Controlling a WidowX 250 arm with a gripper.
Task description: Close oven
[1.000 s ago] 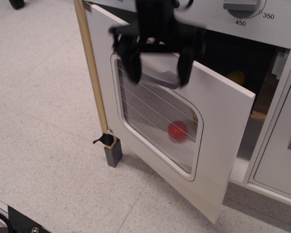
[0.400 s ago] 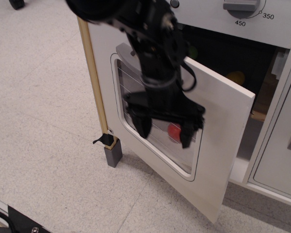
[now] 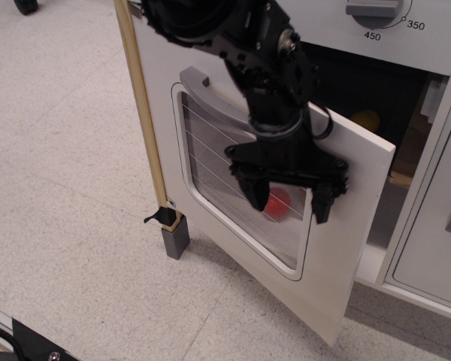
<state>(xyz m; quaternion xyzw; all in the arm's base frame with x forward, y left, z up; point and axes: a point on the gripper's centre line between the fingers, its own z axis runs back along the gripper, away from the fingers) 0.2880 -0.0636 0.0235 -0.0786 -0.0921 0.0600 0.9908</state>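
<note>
Oven [image 3: 233, 113] at floor level, its door [image 3: 346, 248] swung partly open toward the camera, hinged along the left wood edge [image 3: 144, 113]; curved grey handle [image 3: 210, 94] above the wire-lined window [image 3: 210, 177], a red ball [image 3: 279, 201] visible through the glass. Gripper [image 3: 289, 201] hangs in front of the window's right part, below the handle, fingers spread and pointing down, pinching nothing; contact with the glass cannot be told. To the right a narrow cabinet door [image 3: 436, 248], above the oven a dial [image 3: 376, 9].
</note>
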